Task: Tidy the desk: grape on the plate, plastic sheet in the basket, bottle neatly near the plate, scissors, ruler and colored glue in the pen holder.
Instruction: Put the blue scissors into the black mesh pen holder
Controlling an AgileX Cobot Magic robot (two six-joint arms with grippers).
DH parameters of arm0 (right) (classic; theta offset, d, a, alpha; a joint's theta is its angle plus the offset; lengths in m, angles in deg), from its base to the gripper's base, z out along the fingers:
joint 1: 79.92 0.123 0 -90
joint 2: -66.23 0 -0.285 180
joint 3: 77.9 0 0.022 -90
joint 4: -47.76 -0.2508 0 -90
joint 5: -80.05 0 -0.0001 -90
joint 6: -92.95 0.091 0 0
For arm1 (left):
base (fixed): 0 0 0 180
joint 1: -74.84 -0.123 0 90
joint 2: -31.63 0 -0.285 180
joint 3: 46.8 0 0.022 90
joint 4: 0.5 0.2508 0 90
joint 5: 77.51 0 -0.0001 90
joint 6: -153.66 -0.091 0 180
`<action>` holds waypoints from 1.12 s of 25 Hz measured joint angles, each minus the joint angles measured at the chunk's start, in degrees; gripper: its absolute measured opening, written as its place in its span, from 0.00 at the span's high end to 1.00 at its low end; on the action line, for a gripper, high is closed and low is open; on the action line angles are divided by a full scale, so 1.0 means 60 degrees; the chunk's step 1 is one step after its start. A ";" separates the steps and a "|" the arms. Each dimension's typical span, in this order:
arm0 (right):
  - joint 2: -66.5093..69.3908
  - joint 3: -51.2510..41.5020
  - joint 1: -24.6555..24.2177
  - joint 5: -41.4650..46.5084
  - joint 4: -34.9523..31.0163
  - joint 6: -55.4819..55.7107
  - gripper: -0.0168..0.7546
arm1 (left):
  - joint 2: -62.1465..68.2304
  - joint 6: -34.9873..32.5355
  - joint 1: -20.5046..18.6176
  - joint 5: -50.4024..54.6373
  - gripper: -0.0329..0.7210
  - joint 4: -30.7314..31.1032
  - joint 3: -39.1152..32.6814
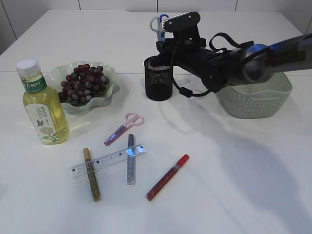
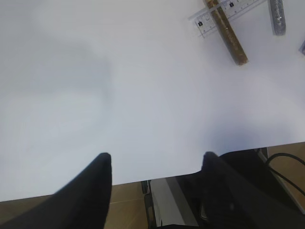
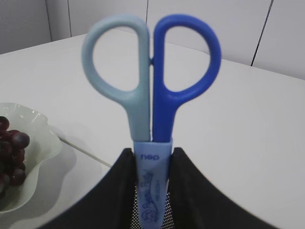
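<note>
Two jaws of the right gripper (image 3: 151, 164) are clamping blue scissors (image 3: 151, 86), handles up, above the pen holder (image 1: 158, 79); the left gripper (image 2: 157, 164) is hanging open over bare table (image 2: 119, 86).

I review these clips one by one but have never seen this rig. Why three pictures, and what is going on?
It is one moment seen by three cameras on a two-armed table robot. The exterior view shows the desk from the front; the others sit on each wrist. The right hand is shut on sheathed blue scissors, held over the black mesh pen holder. The left hand hangs open above bare table. On the table: a bottle, grapes on a green plate, a green basket, pink scissors, a clear ruler and three glue pens, gold, silver, red.
</note>
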 joint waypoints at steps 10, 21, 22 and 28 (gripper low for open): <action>0.0022 0.0257 0.0000 0.0736 0.0000 0.0038 0.72 | 0.0000 0.0000 0.0000 0.0000 0.38 0.0007 0.0000; 0.0214 0.0407 0.0000 0.1153 -0.0009 0.0545 0.72 | 0.0000 0.0000 0.0000 -0.0053 0.38 0.0007 0.0000; 0.0214 0.0413 0.0000 0.1174 -0.0009 0.0545 0.72 | 0.0000 0.0000 0.0000 -0.0067 0.38 0.0007 0.0000; 0.0214 0.0468 0.0000 0.1174 -0.0009 0.0596 0.72 | 0.0000 0.0000 0.0000 -0.0111 0.38 0.0031 0.0000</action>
